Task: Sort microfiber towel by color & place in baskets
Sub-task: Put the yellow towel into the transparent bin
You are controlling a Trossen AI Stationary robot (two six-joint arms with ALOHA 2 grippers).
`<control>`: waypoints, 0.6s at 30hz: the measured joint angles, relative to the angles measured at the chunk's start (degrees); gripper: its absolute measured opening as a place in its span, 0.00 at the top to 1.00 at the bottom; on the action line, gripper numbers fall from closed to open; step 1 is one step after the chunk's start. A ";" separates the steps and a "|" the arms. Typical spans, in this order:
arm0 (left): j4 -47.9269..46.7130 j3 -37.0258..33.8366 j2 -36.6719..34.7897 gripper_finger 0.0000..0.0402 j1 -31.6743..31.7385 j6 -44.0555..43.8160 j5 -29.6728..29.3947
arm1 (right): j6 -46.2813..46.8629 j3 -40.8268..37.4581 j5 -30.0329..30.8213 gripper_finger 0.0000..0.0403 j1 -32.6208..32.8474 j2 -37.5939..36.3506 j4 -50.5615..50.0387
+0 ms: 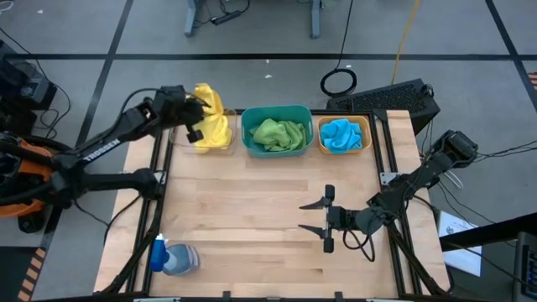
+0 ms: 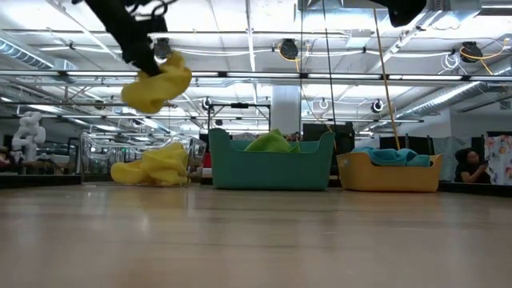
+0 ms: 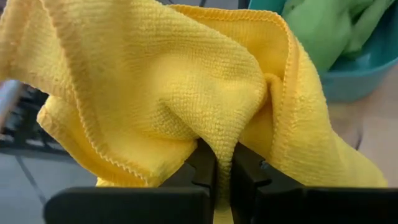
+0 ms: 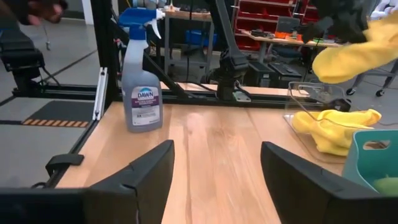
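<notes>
My left gripper (image 1: pixel 195 113) is shut on a yellow towel (image 2: pixel 156 84), held in the air above the clear basket (image 2: pixel 92 156) at the table's far left. Another yellow towel (image 2: pixel 152 170) lies in that basket. The teal basket (image 1: pixel 277 147) holds green towels (image 1: pixel 278 132). The orange basket (image 1: pixel 365 138) holds a blue towel (image 1: pixel 340 134). My right gripper (image 1: pixel 312 216) is open and empty over the table's right middle, pointing toward the left edge. My left gripper pinches a bunched fold of the yellow towel (image 3: pixel 221 140) between its two fingers (image 3: pixel 205 168); several layers are gathered there. The towel is lifted clear and hangs in a loose clump (image 2: pixel 156 84) at the fingers, above the clear basket.
A spray bottle (image 1: pixel 172 256) stands at the table's near left corner; it also shows in the right wrist view (image 4: pixel 142 74). The three baskets stand in a row along the far edge. Bare wood (image 1: pixel 252 210) lies between the baskets and the near edge.
</notes>
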 joint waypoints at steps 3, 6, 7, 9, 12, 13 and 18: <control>-0.29 -1.36 1.02 0.93 5.83 1.40 3.55 | -0.05 0.00 -0.01 0.44 0.00 0.00 -0.53; -0.25 -2.33 1.82 0.93 10.10 1.65 5.99 | -0.12 0.00 -0.02 0.45 0.00 0.00 -1.33; -0.22 -2.86 2.04 0.93 11.37 2.11 6.90 | -0.14 0.00 -0.03 0.46 0.00 0.00 -1.65; 0.13 -4.24 2.30 0.93 13.40 3.35 8.62 | -0.16 0.00 -0.02 0.46 0.00 0.00 -2.15; 0.32 -6.04 3.12 0.93 15.74 4.64 9.83 | -0.20 0.00 -0.04 0.47 -0.13 0.00 -2.44; 0.26 -6.60 3.55 0.93 16.55 4.77 9.86 | -0.29 0.00 -0.02 0.48 -0.14 0.00 -2.44; 3.34 -9.60 5.54 0.93 19.16 4.60 9.83 | -1.49 0.00 -0.02 0.48 -0.15 0.02 -2.59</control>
